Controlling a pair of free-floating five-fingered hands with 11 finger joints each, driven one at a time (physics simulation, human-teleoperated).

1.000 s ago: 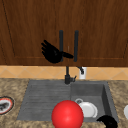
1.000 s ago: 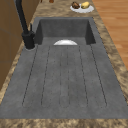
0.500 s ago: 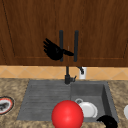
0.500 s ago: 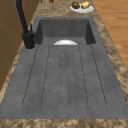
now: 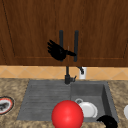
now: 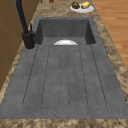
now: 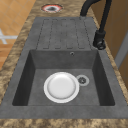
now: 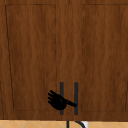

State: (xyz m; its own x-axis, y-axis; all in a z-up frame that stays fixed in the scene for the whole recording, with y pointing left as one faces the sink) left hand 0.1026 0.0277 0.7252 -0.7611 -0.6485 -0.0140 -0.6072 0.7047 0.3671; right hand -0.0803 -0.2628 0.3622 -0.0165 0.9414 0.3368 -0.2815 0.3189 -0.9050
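Note:
My left hand point(image 5: 58, 51) hovers in front of the wooden wall cabinet, over the left of two dark vertical door handles point(image 5: 61, 37). Its fingers are spread towards the left and its thumb reaches towards the right handle point(image 5: 76, 45). The upper view shows the same left hand point(image 8: 58, 101) low between the two handles point(image 8: 76, 97). My right hand point(image 5: 108, 121) hangs low at the sink's front right corner. A red ball point(image 5: 67, 114) shows in front of the sink, near the camera. A white plate point(image 7: 61, 87) lies in the basin.
A black faucet point(image 5: 67, 75) rises behind the sink, between the ribbed drainboard point(image 6: 65, 80) and the basin point(image 7: 37, 62). A red-rimmed plate point(image 5: 5, 105) lies on the counter at the left. A plate with a brown and a yellow item stands on the counter beyond the basin.
My left hand has drifted slightly down and right towards the cabinet handles. Nothing else has moved.

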